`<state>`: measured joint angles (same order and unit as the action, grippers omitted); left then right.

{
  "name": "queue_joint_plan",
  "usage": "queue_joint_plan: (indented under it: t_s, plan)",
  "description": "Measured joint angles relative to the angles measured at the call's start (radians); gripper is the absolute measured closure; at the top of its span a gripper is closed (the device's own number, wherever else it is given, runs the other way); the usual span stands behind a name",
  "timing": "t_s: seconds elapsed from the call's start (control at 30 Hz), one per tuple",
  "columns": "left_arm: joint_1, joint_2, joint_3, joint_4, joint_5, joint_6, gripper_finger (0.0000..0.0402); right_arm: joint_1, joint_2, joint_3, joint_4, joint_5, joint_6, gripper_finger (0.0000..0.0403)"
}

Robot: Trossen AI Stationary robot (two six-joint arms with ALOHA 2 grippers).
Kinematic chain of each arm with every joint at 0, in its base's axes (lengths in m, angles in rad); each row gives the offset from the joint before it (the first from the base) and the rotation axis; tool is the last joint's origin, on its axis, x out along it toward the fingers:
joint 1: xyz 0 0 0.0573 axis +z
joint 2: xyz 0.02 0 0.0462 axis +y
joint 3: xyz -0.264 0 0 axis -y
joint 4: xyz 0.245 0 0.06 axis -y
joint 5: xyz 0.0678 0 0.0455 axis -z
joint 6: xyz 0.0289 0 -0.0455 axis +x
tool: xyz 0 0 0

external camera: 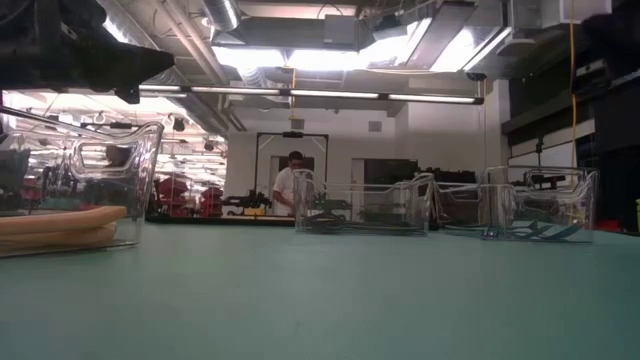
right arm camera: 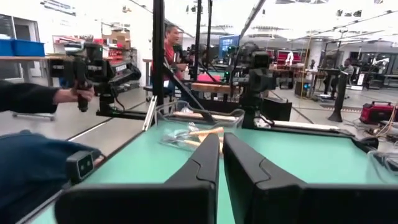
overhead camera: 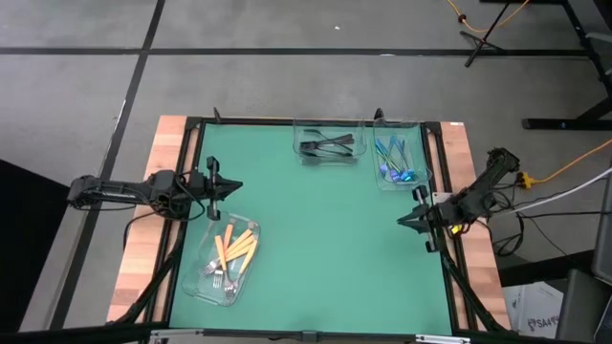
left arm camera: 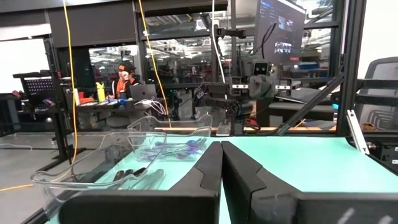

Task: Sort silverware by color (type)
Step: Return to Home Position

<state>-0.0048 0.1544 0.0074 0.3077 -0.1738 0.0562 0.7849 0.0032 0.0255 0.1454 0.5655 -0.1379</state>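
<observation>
Bright, even overhead light fills the high view. The green mat (overhead camera: 325, 239) is evenly lit, and shadows by the orange-handled forks (overhead camera: 234, 253) are soft and faint. In the low view, ceiling light panels (external camera: 300, 55) at 12 o'clock burn out to white. Against them the left arm (external camera: 75, 55) at 10 o'clock is a black silhouette, and the middle clear tray (external camera: 400, 205) catches bright streaks on its walls. The right wrist view washes out towards 1 o'clock. The left wrist view is dimmer, with a glowing monitor (left arm camera: 283, 28) at 1 o'clock.
</observation>
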Motion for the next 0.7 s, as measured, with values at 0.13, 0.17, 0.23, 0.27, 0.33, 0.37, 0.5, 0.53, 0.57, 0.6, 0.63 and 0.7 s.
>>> queue_joint_plan:
  t_s: [0.13, 0.17, 0.23, 0.27, 0.33, 0.37, 0.5, 0.53, 0.57, 0.6, 0.63, 0.7]
  plan:
    - [0.0, 0.0, 0.0, 0.0, 0.0, -0.002, 0.0399, 0.0, 0.002, -0.018, 0.016, 0.007, 0.002, 0.0384]
    - [0.0, 0.0, 0.0, 0.0, 0.0, -0.002, 0.0399, 0.0, 0.002, -0.018, 0.017, 0.016, -0.004, 0.0384]
    - [0.0, 0.0, 0.0, 0.0, 0.0, -0.001, 0.0399, 0.0, 0.0, -0.018, 0.017, 0.037, -0.031, 0.0384]
    - [0.0, 0.0, 0.0, 0.0, 0.0, -0.001, 0.0399, 0.0, 0.0, -0.018, 0.02, 0.043, -0.051, 0.0384]
    - [0.0, 0.0, 0.0, 0.0, -0.001, -0.001, 0.0399, -0.003, 0.0, -0.018, 0.024, 0.055, -0.082, 0.0384]
    - [0.0, 0.0, 0.0, 0.0, -0.005, -0.001, 0.0399, -0.012, 0.0, -0.018, 0.027, 0.053, -0.094, 0.0384]
    - [0.0, 0.0, 0.0, 0.0, -0.027, -0.001, 0.0399, -0.1, 0.0, -0.018, 0.037, -0.048, -0.102, 0.0384]
    - [0.0, 0.0, 0.0, 0.0, -0.029, -0.001, 0.0399, -0.13, 0.0, -0.018, 0.037, -0.083, -0.102, 0.0384]
    - [0.0, 0.0, 0.0, 0.0, -0.029, -0.001, 0.0399, -0.164, 0.0, -0.018, 0.037, -0.118, -0.102, 0.0384]
    - [0.0, 0.0, 0.0, 0.0, -0.029, -0.001, 0.0399, -0.198, 0.0, -0.018, 0.037, -0.148, -0.102, 0.0384]
    - [0.0, 0.0, 0.0, 0.0, -0.03, -0.001, 0.0399, -0.234, 0.0, -0.018, 0.035, -0.176, -0.1, 0.0384]
    - [0.0, 0.0, 0.0, 0.0, -0.03, -0.001, 0.0399, -0.302, 0.0, -0.018, 0.026, -0.226, -0.091, 0.0384]
